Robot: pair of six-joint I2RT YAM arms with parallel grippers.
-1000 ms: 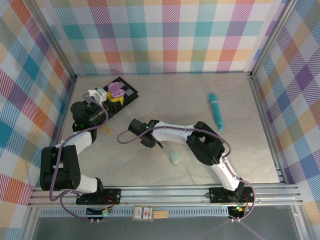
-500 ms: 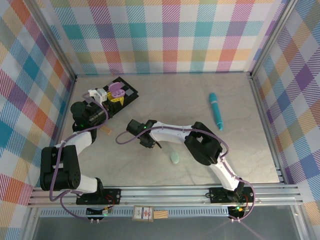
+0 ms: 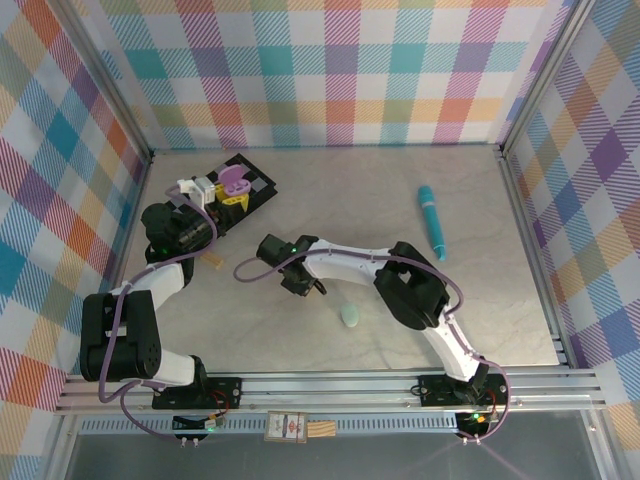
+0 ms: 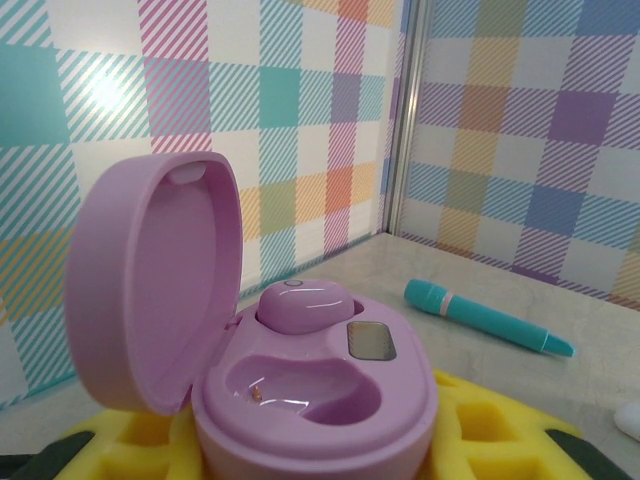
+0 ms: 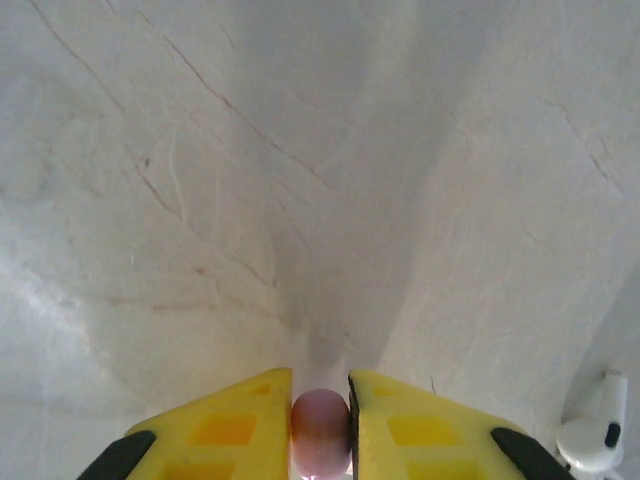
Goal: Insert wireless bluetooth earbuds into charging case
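Right arm (image 3: 350, 264) doubled back on itself: from its base at the near right it runs up to a bent elbow, then the forearm lies flat and points left across the middle of the table (image 3: 330, 200). I see the right gripper (image 5: 320, 400) aimed straight down at the bare surface, yellow fingers (image 5: 240, 420) nearly together and pinching a pinkish earbud (image 5: 321, 435) between the tips. Whether the bud touches the table, I cannot tell.

Left arm (image 3: 150, 290) reaches from the near left toward the far left corner. The left gripper (image 3: 222, 192) there is closed round the purple charging case (image 4: 400, 400), which sits between its yellow pads (image 4: 500, 430). Lid (image 4: 160, 290) stands up. A second earbud (image 4: 300, 305) is seated in the far socket; the near socket (image 4: 300, 385) is hollow.

Pale green pebble (image 3: 351, 316) lies near the right gripper. Teal pen (image 3: 433, 222) well apart, far right.
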